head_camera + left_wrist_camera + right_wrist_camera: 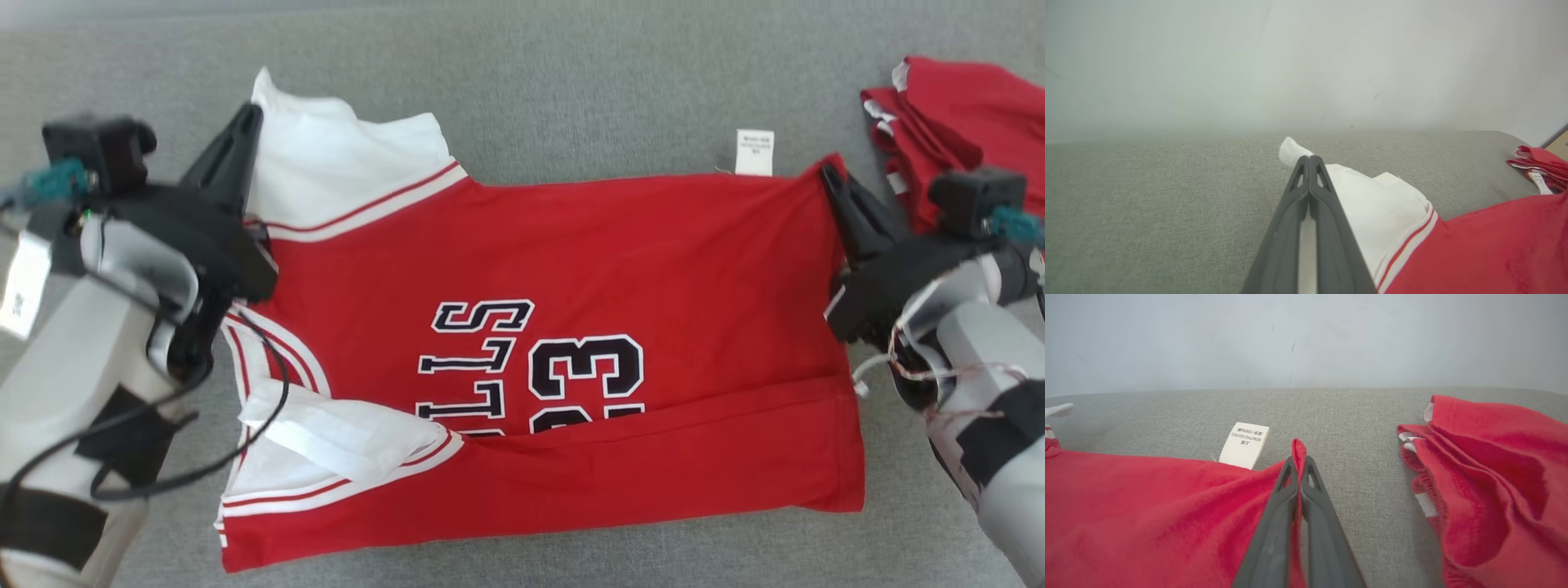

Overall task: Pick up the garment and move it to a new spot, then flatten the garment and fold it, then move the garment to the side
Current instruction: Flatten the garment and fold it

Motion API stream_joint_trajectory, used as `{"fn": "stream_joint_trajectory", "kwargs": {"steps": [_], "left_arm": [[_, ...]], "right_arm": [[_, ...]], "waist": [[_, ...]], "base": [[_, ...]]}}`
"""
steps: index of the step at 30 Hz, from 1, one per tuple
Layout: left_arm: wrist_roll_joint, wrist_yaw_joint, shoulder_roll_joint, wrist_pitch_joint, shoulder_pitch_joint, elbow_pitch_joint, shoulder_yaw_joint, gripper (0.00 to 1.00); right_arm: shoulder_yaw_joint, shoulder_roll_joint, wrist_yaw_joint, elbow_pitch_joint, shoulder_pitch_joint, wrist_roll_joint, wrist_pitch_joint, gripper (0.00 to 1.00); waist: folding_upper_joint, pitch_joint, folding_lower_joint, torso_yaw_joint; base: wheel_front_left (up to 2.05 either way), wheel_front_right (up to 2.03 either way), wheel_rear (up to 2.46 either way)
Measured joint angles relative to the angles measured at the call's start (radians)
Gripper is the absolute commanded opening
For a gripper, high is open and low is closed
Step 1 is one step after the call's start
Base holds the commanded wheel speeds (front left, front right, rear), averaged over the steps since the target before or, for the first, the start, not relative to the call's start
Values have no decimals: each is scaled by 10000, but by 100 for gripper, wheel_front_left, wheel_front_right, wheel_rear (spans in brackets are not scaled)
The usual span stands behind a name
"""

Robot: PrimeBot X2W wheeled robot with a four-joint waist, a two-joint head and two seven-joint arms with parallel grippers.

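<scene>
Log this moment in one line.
left gripper: shut on jersey sleeve | right gripper: shut on jersey corner | other red garment: right, apart

Matte black left tool (249,114) and right tool (829,173) top pale grey forearms (73,359) with black straps (122,445) and teal plugs (49,181).

- The left gripper (249,114) points up and away from the robot, its two dark fingers pressed together on the white sleeve of the garment (571,269).
- The right gripper (829,173) leans inward, its fingers pinched on the garment's red corner.
- The left forearm (73,367) and the right forearm (992,384), both pale, rise from the lower corners.
</scene>
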Motion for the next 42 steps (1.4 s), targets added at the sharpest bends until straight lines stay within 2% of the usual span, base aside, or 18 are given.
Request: {"fn": "stream_joint_trajectory", "kwargs": {"steps": [9,13,14,18,22,26,31,42], "left_arm": [[-652,0,750,-715,1487,-1452,-1072,0],[-1024,0,1229,-869,2131,-2286,-1542,0],[-1131,0,1523,-905,2395,-2625,-1848,0],[-1227,0,2069,-911,3213,-3442,-2606,0],[-1273,0,2236,-934,3831,-4090,-3289,0],[-1323,0,2245,-986,3864,-4259,-3545,0],[-1421,0,2372,-999,4246,-4259,-3670,0],[-2349,0,2750,-1057,4563,-4690,-3653,0]], "right_arm": [[299,-337,165,-360,1173,136,-351,0],[408,-608,167,-454,1789,305,-387,0],[658,-727,167,-644,2000,359,-387,0],[1116,-920,173,-1039,2338,522,-387,0],[1465,-1126,173,-1306,2569,702,-387,0],[1747,-1279,174,-1373,2687,765,-337,0],[2253,-1448,174,-1337,2988,947,69,0],[2452,-1680,174,-1241,3017,1294,408,0]], "waist": [[-1,-748,-1,91],[-1,-1143,-2,120],[-1,-1329,-2,133],[-1,-1653,-2,149],[-1,-1890,-2,172],[-1,-1928,-2,230],[-2,-2021,-2,349],[-1,-2148,0,524]], "base": [[0,0,0],[0,0,0],[0,0,0],[0,0,0],[0,0,0],[0,0,0],[0,0,0],[0,0,0]]}}
